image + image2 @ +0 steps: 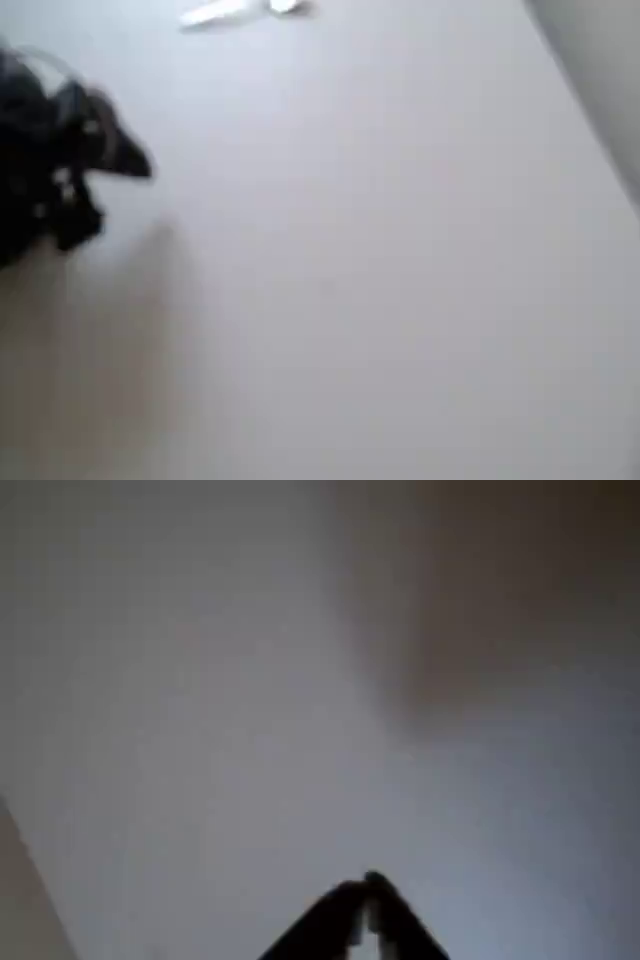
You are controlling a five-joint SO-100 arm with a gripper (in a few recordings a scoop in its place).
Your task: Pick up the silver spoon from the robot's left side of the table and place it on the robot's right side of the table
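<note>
The silver spoon [245, 11] lies flat on the off-white table [380, 260] at the top edge of the overhead view, its bowl to the right. My black gripper [135, 165] sits at the left edge of that view, well below and left of the spoon and apart from it. In the wrist view the gripper [367, 885] shows at the bottom with its fingertips together and nothing between them, over bare tabletop. Both views are blurred.
The table's edge [590, 110] runs diagonally down the upper right of the overhead view. A soft shadow [110, 330] falls on the table under the arm.
</note>
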